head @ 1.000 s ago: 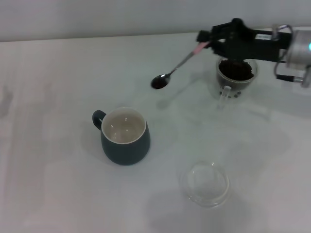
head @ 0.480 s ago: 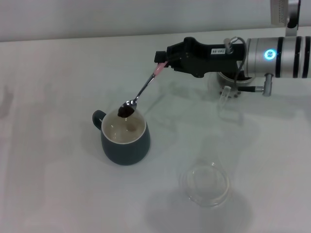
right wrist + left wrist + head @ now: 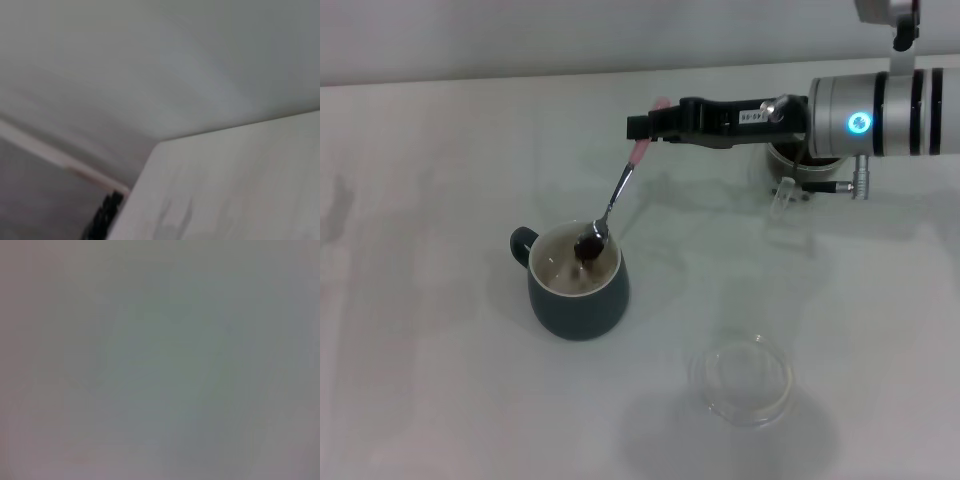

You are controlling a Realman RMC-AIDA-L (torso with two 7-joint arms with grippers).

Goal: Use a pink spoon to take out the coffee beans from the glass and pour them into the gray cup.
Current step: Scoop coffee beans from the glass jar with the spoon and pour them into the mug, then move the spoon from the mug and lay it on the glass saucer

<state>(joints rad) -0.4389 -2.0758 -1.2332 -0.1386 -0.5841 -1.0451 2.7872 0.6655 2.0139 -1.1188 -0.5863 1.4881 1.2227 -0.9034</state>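
Note:
My right gripper is shut on the pink handle of the pink spoon, which slopes down to the left. The spoon's metal bowl holds dark coffee beans and sits over the cream inside of the gray cup. The cup stands in the middle of the table with its handle to the left. The glass with coffee beans stands at the back right, mostly hidden behind my right arm; only its handle and a bit of rim show. My left gripper is out of view.
A shallow clear handleless dish stands at the front right of the white table. The left wrist view shows only a blank grey surface. The right wrist view shows the table edge and the wall.
My right gripper has carried the loaded spoon from beside the glass leftward and down. The spoon's bowl now dips into the mouth of the gray cup.

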